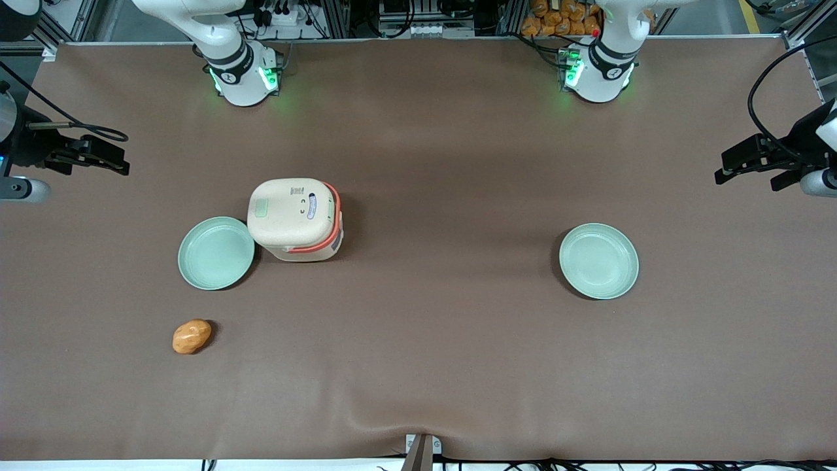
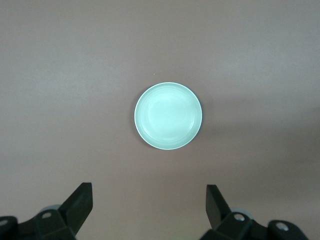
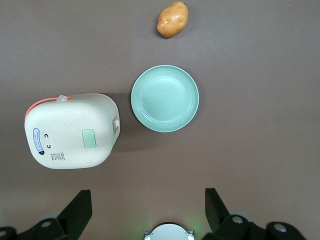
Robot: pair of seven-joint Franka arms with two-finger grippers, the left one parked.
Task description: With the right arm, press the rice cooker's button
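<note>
Nothing pressed yet. Rice cooker [image 1: 295, 220] on counter [image 1: 431, 340], lid closed, beside green plate [image 1: 216, 253]. Pincer [image 3: 147, 212] wide open, empty, hovering high above both, well apart. Left: descent onto pale green lid button [image 3: 89, 138], then press.

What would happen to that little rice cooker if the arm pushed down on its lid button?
The rice cooker looks boxy with a broad flat base, so a downward press probably won't tip it. It seems small and light, so an off-centre push might slide it on the brown table cover, perhaps toward the pale green plate beside it. The open end effector hovers above, apart from it.
</note>
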